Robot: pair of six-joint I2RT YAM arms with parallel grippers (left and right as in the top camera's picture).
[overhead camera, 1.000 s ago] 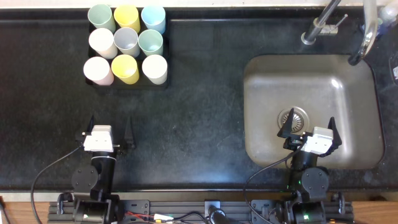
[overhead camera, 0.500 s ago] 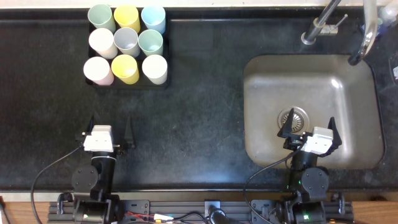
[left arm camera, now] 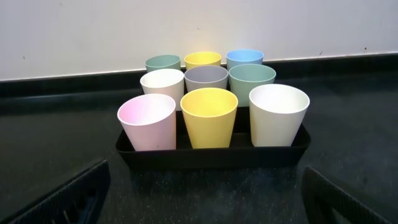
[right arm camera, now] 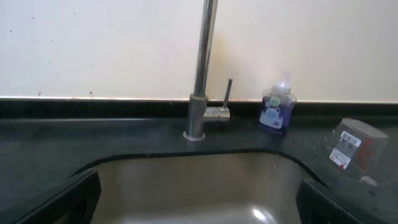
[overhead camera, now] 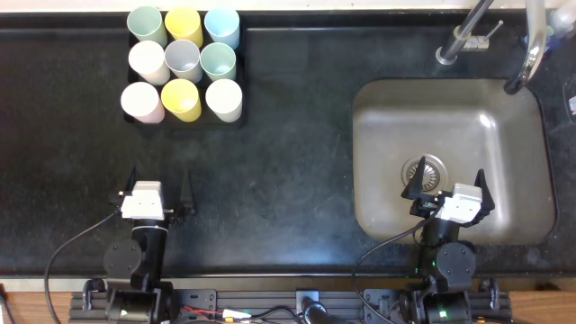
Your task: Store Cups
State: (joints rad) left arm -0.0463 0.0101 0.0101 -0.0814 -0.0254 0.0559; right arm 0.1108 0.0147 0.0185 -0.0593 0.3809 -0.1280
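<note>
Since nothing has shifted over the last second, no step of the storing is in hand: the left gripper (overhead camera: 160, 180) waits with fingers (left arm camera: 68, 199) spread above the black counter (overhead camera: 288, 162), and the right gripper (overhead camera: 447, 183), likewise spread, hangs over the sink (overhead camera: 513, 108). Farther back, well apart from the left gripper, the black tray (left arm camera: 211, 158) holds all nine cups (left arm camera: 209, 117) upright in three rows of three, each apparently empty.
</note>
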